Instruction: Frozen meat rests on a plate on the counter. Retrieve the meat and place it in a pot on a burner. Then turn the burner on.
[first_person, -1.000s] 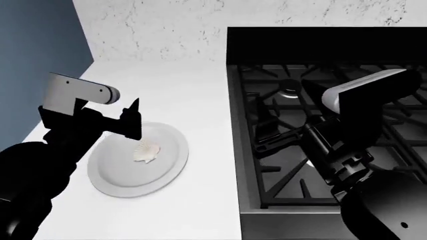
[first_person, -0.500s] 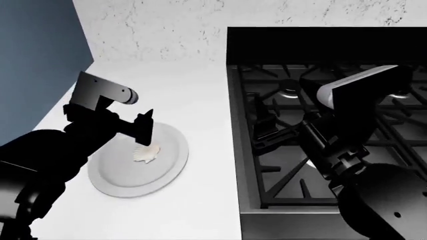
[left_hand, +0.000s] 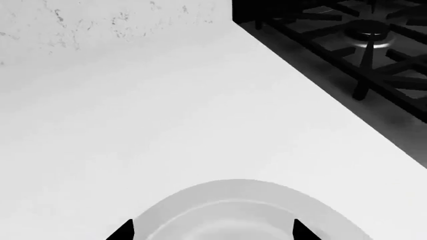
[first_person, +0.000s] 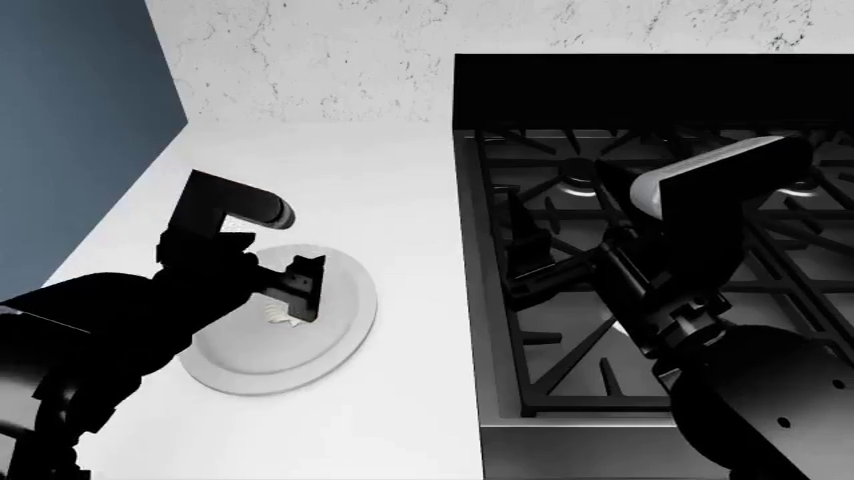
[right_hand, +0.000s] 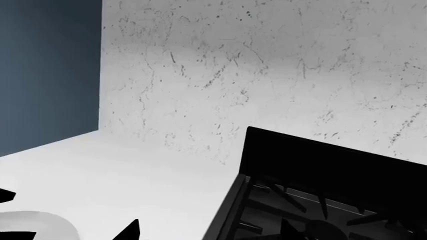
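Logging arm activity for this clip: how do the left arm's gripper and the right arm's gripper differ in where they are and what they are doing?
The left gripper hangs low over the plate on the counter, directly at the frozen meat; the right gripper hovers over the stove grates, near no task item. The left wrist view shows the left fingertips spread apart over the plate; the right gripper's opening is unclear. Both are black and hold nothing visible.
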